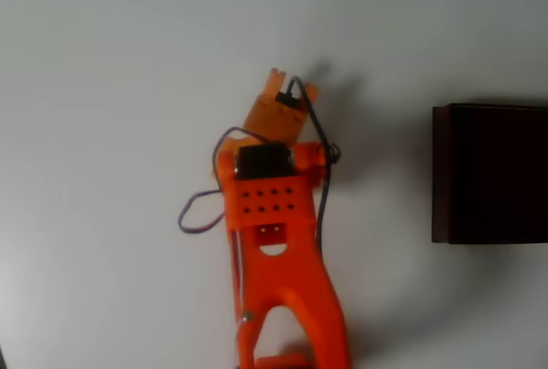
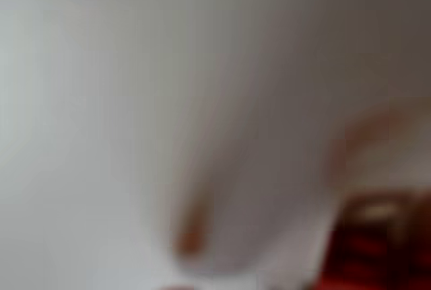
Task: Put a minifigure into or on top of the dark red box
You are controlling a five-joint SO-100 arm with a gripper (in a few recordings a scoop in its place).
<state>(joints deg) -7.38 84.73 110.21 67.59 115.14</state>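
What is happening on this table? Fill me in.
An orange robot arm reaches across a white table, its gripper pointing away from the camera in the overhead view. The dark red box sits off to the right, apart from the arm. The wrist view is too blurred to read; a red patch shows at its lower right corner. I cannot tell whether the gripper is open or holding anything.
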